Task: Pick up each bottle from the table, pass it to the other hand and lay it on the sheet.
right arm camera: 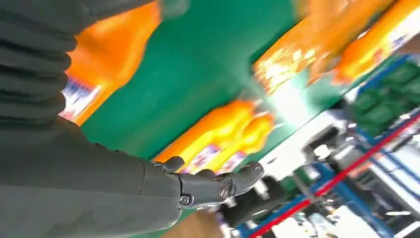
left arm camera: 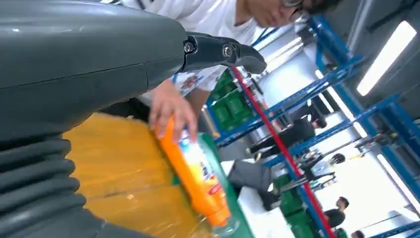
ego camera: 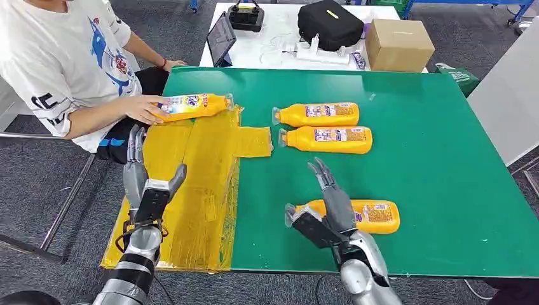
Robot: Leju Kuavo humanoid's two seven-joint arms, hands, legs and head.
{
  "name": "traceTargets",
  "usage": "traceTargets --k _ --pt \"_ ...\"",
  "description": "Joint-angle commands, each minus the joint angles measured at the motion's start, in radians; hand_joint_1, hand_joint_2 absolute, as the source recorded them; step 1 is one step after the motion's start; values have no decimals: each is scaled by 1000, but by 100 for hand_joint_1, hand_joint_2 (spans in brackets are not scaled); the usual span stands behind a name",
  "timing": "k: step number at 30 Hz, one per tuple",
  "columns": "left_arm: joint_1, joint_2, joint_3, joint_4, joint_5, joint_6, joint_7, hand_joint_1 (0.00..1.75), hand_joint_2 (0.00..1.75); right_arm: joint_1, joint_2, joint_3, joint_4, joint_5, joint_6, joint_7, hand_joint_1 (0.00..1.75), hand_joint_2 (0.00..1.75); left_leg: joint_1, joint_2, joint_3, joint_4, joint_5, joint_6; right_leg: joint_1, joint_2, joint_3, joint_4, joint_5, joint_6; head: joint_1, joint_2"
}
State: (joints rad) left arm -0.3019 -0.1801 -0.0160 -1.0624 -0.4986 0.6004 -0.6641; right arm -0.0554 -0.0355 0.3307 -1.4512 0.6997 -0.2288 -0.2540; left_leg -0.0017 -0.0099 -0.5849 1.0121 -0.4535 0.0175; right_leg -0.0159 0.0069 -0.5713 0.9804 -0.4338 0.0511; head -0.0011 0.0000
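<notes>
Several orange bottles lie on the green table [ego camera: 432, 159]. One bottle [ego camera: 194, 106] [left arm camera: 195, 173] rests at the far end of the yellow sheet [ego camera: 191, 184], with a person's hand [ego camera: 143, 109] on it. Two bottles [ego camera: 318, 115] [ego camera: 327, 140] lie side by side mid-table. The nearest bottle [ego camera: 375, 216] [right arm camera: 106, 59] lies just under my right hand [ego camera: 327, 203], which hovers over it with fingers spread and holds nothing. My left hand [ego camera: 143, 181] is over the sheet's left edge, fingers apart and empty.
A seated person in a white shirt [ego camera: 57, 57] is at the table's left side. Behind the green table stand a cardboard box [ego camera: 399, 44], a black bag [ego camera: 330, 24] and a tablet [ego camera: 220, 39]. The table's near edge runs under my arms.
</notes>
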Motion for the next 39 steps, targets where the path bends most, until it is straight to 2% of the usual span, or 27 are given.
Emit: traceTargets --k 1,3,7,12,15,19,29,35,39 --pt "22 -7 -28 51 -9 -14 11 0 175 -13 -121 -69 -44 -1 46 36 0 175 0 -1 1 0 0 -1 0 -2 1 0 0 -1 0 0" --pt "19 -8 -29 49 -9 -15 11 0 175 -11 -116 -67 -44 0 43 37 0 175 1 0 0 0 0 -1 1 -1 0 0 0 -1 0 0" --pt "31 -11 -29 73 -27 -47 31 0 175 16 -164 -90 -53 -14 102 81 0 175 2 1 2 0 -1 -1 3 -2 2 -1 0 -2 0 0" --pt "18 -18 -33 117 -32 -58 29 0 175 11 -187 -92 0 -15 159 101 0 175 2 -2 2 0 0 0 2 -4 4 -2 0 -2 0 0" --pt "5 -22 -37 140 -28 -73 37 0 175 4 -197 -83 45 -17 191 124 0 175 2 1 2 0 -1 -1 3 -1 4 -2 0 -3 0 0" --pt "-8 -23 -47 163 -27 -73 38 0 175 16 -258 -75 38 -85 260 120 0 175 2 -2 1 0 0 -1 2 -4 3 -2 0 -3 0 0" --pt "-13 -23 -51 168 -21 -75 34 0 175 28 -284 -76 10 -113 283 118 0 175 1 0 0 0 -1 -1 2 -2 1 -1 0 -2 0 0" --pt "-29 -28 -66 188 -4 -86 30 0 175 62 -418 -90 -60 -175 365 158 0 175 0 -2 -1 1 -1 -1 1 -3 0 0 -1 -2 -1 0" --pt "-39 -33 -73 208 6 -90 29 0 175 64 -467 -88 -61 -173 395 188 0 175 0 -2 -1 1 0 -1 0 -3 1 -1 0 -1 0 0"
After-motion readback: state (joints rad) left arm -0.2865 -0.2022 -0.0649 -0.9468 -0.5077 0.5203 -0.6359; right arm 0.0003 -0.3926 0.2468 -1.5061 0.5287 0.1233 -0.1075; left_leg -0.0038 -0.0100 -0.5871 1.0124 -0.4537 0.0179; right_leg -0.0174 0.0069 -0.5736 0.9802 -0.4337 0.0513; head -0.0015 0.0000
